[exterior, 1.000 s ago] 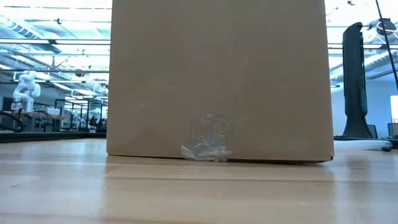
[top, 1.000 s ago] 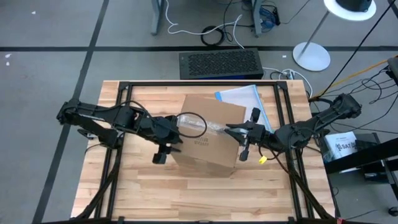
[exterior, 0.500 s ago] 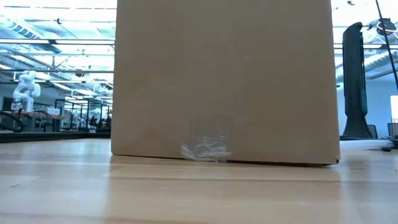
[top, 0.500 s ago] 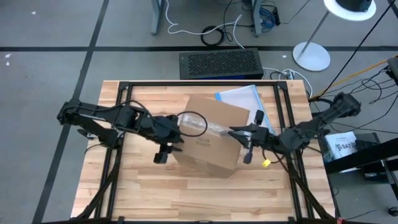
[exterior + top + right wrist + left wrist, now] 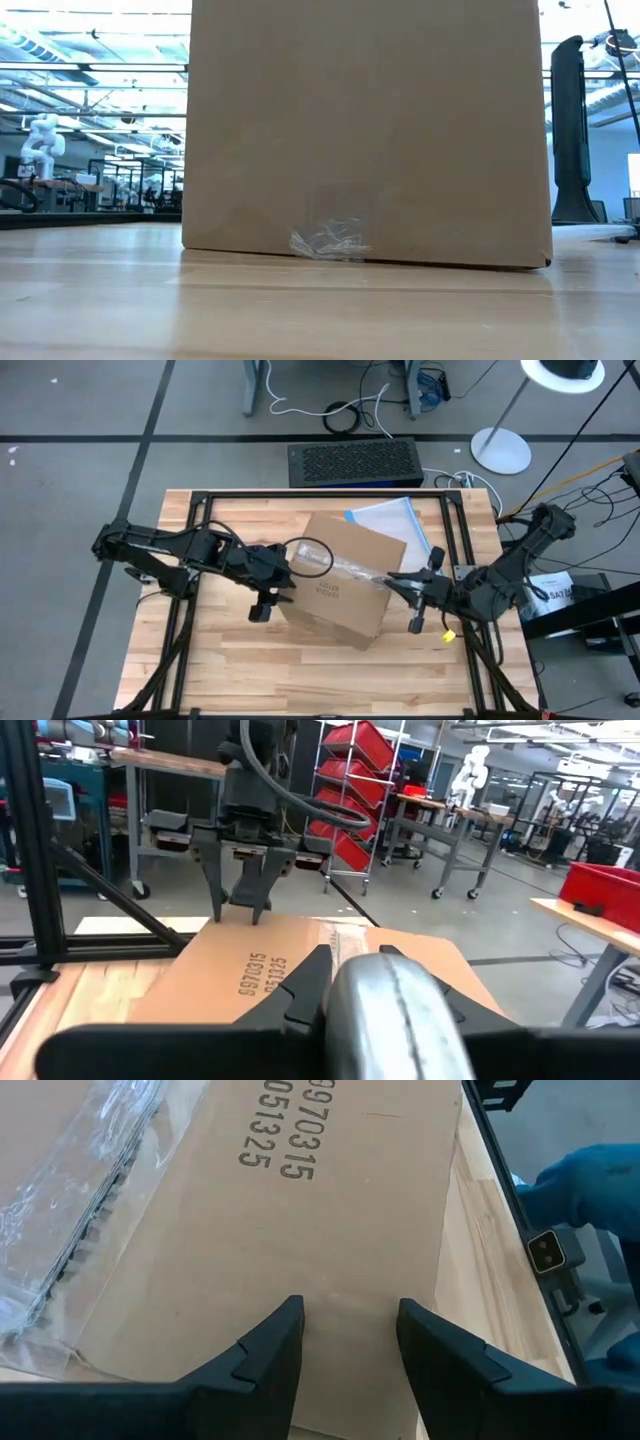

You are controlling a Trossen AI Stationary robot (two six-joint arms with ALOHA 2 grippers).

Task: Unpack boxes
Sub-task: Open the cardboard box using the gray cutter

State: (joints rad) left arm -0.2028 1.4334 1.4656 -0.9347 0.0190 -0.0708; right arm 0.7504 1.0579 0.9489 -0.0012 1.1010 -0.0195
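Brown box (image 5: pixel 345 575) on wooden table (image 5: pixel 240 650), between two arms.
Left gripper (image 5: pixel 347 1342) open over box top; right gripper (image 5: pixel 400 582) pinching silver metal tool (image 5: pixel 358 569) at box edge.

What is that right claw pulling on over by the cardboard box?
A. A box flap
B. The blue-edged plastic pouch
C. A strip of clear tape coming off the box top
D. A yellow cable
None of these: the right claw holds a silver metal tool at the end of a glossy clear tape strip stretching across the top of the box, while the left claw rests on the box's other side.
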